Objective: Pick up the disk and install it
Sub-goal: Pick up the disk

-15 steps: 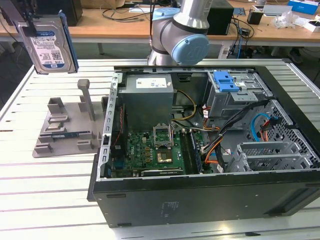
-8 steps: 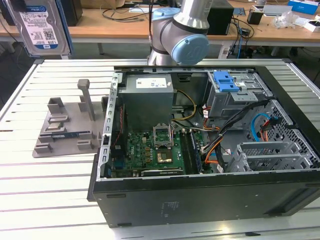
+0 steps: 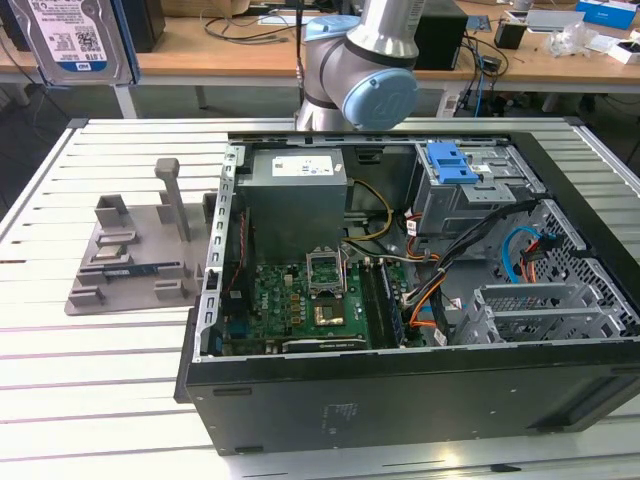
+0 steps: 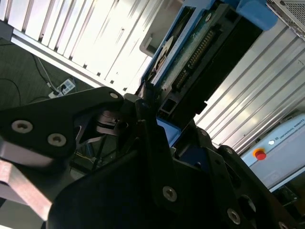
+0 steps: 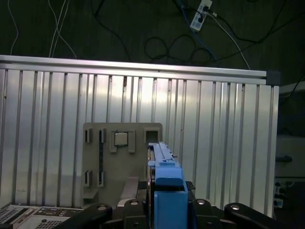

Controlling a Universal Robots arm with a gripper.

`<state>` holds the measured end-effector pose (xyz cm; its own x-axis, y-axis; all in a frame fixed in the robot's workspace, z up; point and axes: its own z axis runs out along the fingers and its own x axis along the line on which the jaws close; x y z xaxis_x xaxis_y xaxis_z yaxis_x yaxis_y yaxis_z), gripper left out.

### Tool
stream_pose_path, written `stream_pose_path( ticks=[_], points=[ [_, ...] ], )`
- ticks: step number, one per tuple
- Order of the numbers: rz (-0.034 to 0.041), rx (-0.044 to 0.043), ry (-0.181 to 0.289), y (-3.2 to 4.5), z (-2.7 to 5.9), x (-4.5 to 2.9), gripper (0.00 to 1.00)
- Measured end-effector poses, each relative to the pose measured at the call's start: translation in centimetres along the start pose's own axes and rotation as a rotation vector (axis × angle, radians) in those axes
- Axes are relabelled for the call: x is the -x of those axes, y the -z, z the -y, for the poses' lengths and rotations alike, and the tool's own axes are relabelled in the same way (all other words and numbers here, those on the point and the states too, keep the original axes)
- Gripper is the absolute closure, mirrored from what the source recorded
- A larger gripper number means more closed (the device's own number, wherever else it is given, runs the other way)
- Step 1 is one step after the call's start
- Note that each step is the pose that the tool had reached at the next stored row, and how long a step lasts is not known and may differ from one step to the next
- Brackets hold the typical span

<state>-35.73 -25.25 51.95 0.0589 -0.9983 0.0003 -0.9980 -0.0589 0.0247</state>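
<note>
Disk (image 3: 75, 40), i.e. the rectangular silver metal hard drive w/ white-and-blue label in a blue plastic carrier bracket, hangs high at the exterior view's upper left. It is off the slatted aluminium worktop (image 3: 60, 400) and well apart from the open black computer case (image 3: 400, 400). In both wrist views the black gripper (image 5: 167, 206) is clenched on it, fingers on either side of the bracket, w/ the disk edge-on and its connector strip exposed. In the first wrist view the grey plastic fixture plate (image 5: 121, 157) lies on the worktop beyond the disk's end.

We judge the step in hand is the carry to the case. To do it well:
- hold on the bracket sides, not the circuit board; no slip or twist
- disk square to the grey metal drive cage w/ blue plastic latch (image 3: 452, 162)
- enough height over the case wall
- path clear of the orange-and-black cable bundle (image 3: 430, 290) beside the cage, as a snag could tilt the disk in the gripper.
</note>
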Motion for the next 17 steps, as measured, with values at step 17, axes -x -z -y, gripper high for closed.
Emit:
stream_pose_path(
  ticks=[17],
  points=[
    [0.0000, -0.0001, 0.000, 0.12, 3.55, -0.21, 0.63]
  ],
)
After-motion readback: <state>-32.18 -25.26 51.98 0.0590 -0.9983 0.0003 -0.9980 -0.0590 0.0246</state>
